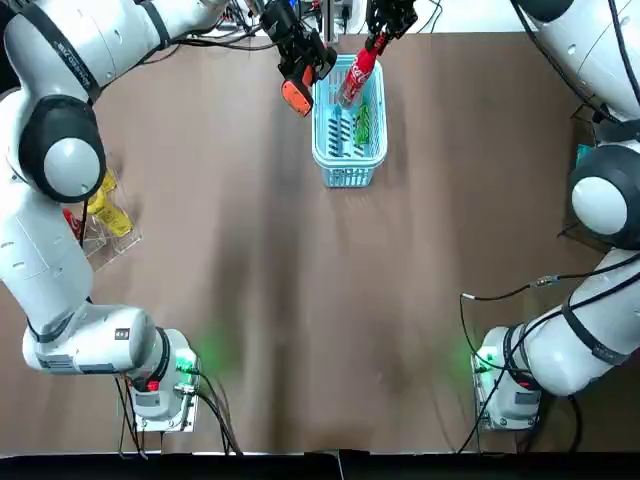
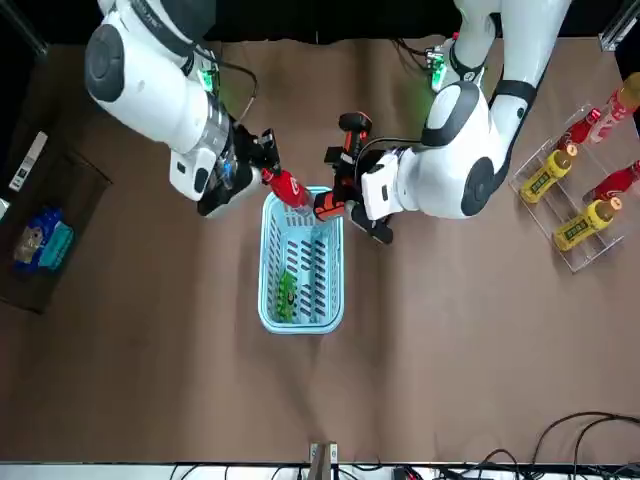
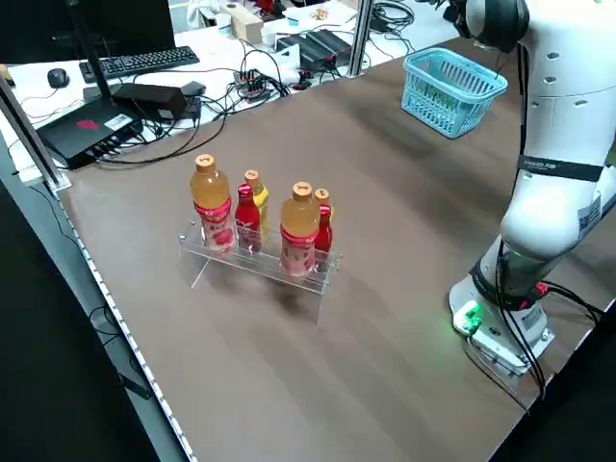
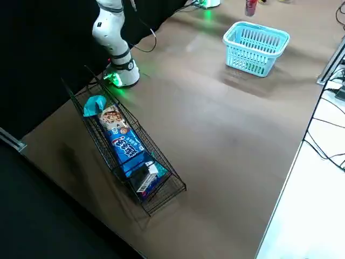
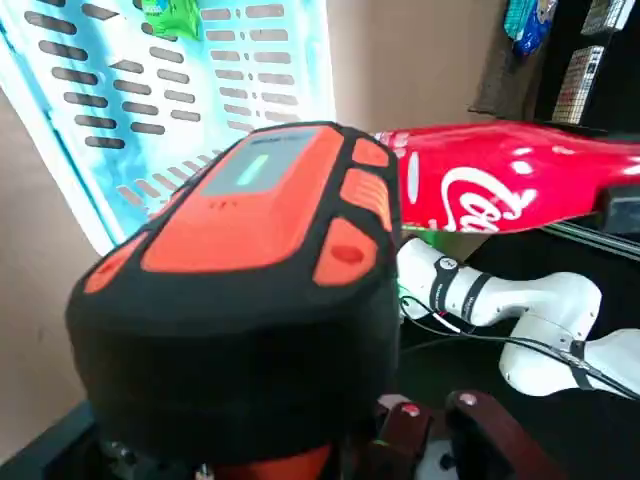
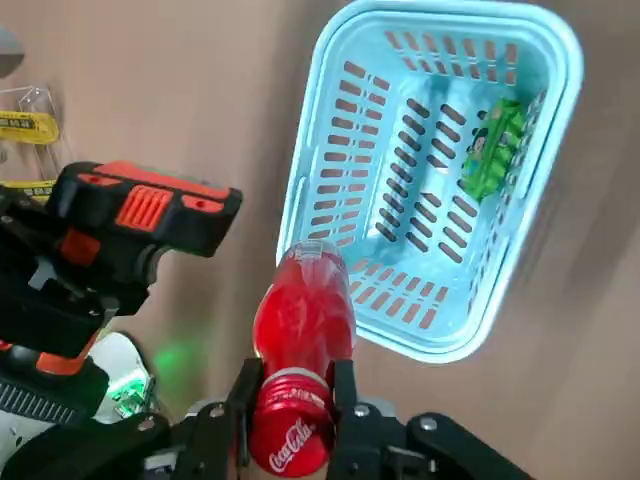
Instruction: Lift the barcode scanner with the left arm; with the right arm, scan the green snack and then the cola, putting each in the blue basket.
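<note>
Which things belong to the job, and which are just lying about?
Job: barcode scanner, held by left gripper; cola, held by right gripper over blue basket; green snack, in basket.
Lying about: bottles in clear rack; snack packs in wire rack.

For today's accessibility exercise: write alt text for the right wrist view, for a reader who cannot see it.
The right gripper clamps a red cola bottle, holding it over one end of a blue basket. A green snack lies inside the basket, and an orange-and-black barcode scanner is held up beside the basket.
</note>
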Robot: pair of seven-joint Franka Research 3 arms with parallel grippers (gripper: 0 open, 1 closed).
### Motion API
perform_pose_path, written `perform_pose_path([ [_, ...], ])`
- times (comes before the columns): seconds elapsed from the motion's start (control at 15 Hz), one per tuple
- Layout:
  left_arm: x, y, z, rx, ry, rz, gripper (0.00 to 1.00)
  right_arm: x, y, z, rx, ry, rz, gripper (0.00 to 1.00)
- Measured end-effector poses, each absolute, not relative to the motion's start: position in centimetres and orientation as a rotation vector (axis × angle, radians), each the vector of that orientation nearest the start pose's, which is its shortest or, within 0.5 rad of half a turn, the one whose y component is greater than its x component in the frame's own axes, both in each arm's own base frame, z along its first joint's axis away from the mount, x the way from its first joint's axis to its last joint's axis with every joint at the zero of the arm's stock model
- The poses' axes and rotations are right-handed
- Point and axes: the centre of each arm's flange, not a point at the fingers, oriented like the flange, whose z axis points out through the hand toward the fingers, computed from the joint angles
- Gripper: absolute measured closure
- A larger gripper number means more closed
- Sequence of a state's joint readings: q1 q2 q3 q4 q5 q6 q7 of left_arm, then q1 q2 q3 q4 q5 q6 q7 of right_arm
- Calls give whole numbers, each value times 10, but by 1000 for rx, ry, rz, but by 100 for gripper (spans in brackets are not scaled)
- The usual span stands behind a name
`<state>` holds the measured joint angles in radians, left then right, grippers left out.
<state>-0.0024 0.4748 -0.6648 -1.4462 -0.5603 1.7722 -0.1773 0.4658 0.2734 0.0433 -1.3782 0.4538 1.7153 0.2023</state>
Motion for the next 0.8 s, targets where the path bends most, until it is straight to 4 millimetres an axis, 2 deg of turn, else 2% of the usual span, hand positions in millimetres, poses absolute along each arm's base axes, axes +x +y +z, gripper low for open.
perform_pose_path([
  [0.13,549,-389,484,2332,-359,-487,86,551,346,575,-2656,-368,130,67],
  [0.4,549,-389,484,2332,-359,-487,86,547,351,574,-2626,-532,103,67],
  [0.8,547,-391,484,2331,-363,-488,86,547,352,573,-2599,-646,82,67],
])
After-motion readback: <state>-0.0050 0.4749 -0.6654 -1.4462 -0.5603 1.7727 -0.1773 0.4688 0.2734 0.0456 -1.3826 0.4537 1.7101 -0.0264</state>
